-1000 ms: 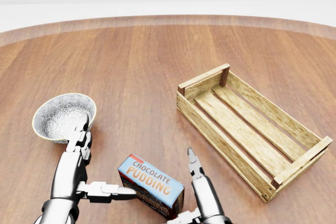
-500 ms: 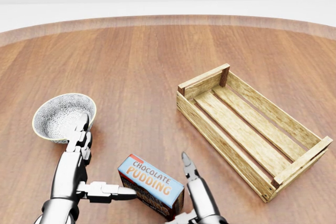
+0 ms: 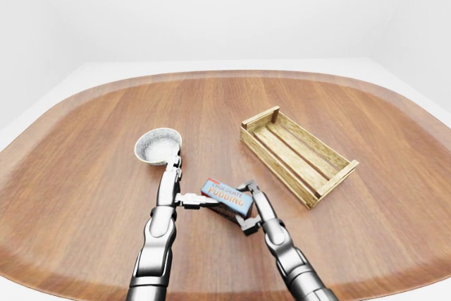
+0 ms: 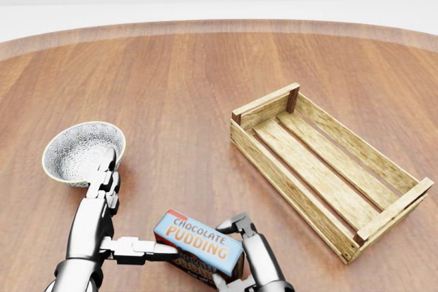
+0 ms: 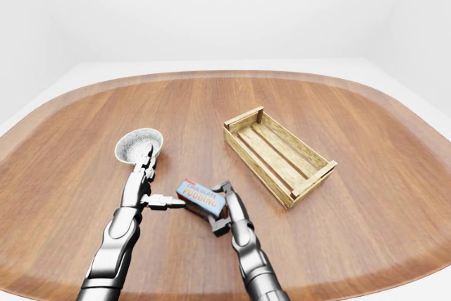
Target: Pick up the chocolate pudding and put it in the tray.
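Note:
The chocolate pudding box (image 4: 197,243), blue with an orange label, lies on the wooden table near the bottom middle of the head view. My right hand (image 4: 230,254) has its fingers (image 4: 233,224) curled over the box's right end, with the thumb below, so it grips the box. My left hand (image 4: 122,227) is open. Its thumb touches the box's left end and its straight fingers (image 4: 104,177) point up toward the bowl. The slatted wooden tray (image 4: 275,170) stands empty to the right, apart from the box.
A patterned white bowl (image 4: 79,148) sits at the left, just above my left fingertips. The round wooden table (image 3: 211,111) has a raised rim all around. White floor and walls lie beyond it.
My right hand has moved left, and its straight finger has curled over the box's right end. The box has shifted and tilted slightly. The left hand, bowl and tray have not moved.

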